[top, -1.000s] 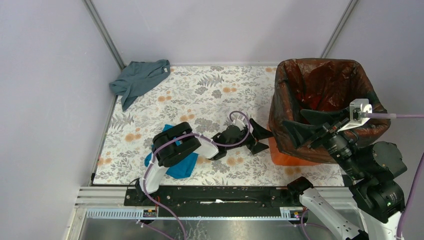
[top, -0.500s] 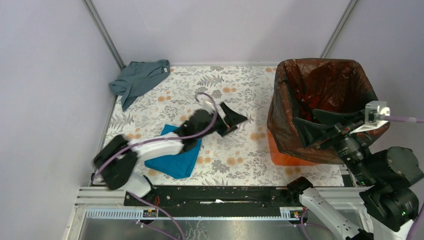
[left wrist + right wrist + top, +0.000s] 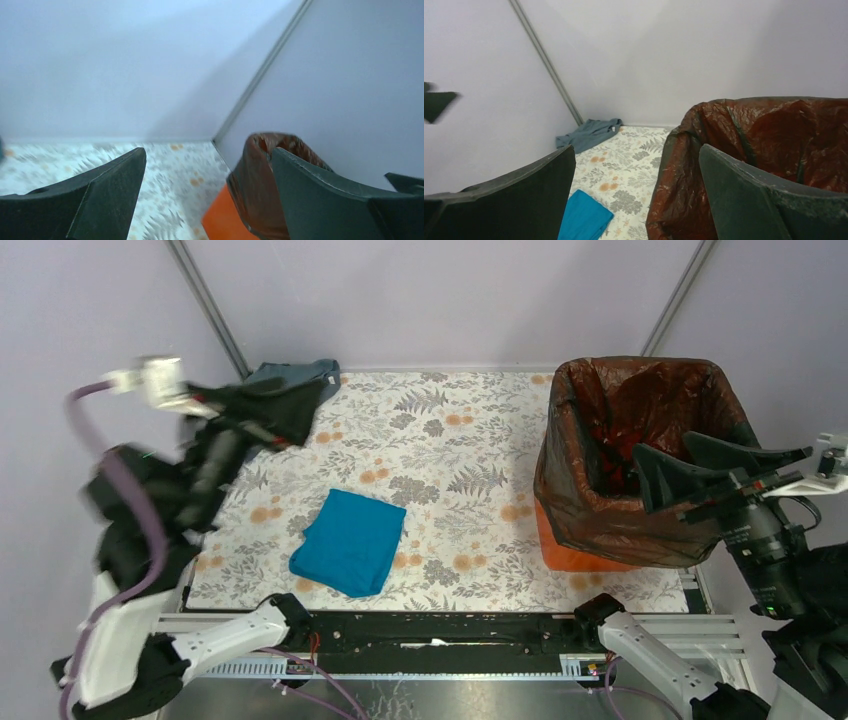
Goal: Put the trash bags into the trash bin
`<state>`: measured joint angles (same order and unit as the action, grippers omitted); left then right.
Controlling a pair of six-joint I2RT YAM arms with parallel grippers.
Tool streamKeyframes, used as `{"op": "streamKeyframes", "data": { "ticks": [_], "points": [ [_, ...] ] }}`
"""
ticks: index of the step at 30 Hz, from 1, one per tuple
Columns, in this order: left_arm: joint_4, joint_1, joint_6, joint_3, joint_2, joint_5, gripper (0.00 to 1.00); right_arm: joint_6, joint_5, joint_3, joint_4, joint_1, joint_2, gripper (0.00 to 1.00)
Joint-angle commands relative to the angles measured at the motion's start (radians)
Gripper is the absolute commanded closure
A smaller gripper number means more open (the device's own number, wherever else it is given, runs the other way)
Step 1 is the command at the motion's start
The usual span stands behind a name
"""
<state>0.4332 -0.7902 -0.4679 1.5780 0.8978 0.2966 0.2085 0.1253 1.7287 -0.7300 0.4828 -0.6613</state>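
Presently we list the following.

Left pincer [image 3: 295,412]: released, jaws wide, nothing between them. It has swung up and away from the middle of the surface [image 3: 470,420] to the far left corner.

Right pincer [image 3: 665,455]: likewise released and empty. It has drawn back from the bin's near rim towards its right side.

Trash bin [image 3: 575,552]: directly beneath and ahead of the right pincer, well across the surface from the left one.

Trash bag [image 3: 640,400]: dark reddish-brown, lining the bin and folded over its rim. With both pincers withdrawn, we judge the task done or nearly so.

Blue cloth [image 3: 350,540]: now fully uncovered, lying below and to the right of the left pincer.

Grey cloth [image 3: 300,368]: mostly hidden behind the left pincer.

Uncertain: the left arm is blurred. The bin's floor is dark, its right near corner is masked by the right pincer, and we cannot count the bags.
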Motion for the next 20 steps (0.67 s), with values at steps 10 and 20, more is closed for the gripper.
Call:
{"op": "streamKeyframes", "data": {
  "ticks": [10,20],
  "points": [
    [0.078,0.0,0.332,0.034,-0.21,0.141,0.01,0.013,0.064,-0.014,-0.01,0.004,-0.119,0.0],
    [0.037,0.0,0.343,-0.035,-0.24,0.168,0.01,0.015,0.088,-0.06,0.012,0.004,-0.123,0.0]
  ]
}}
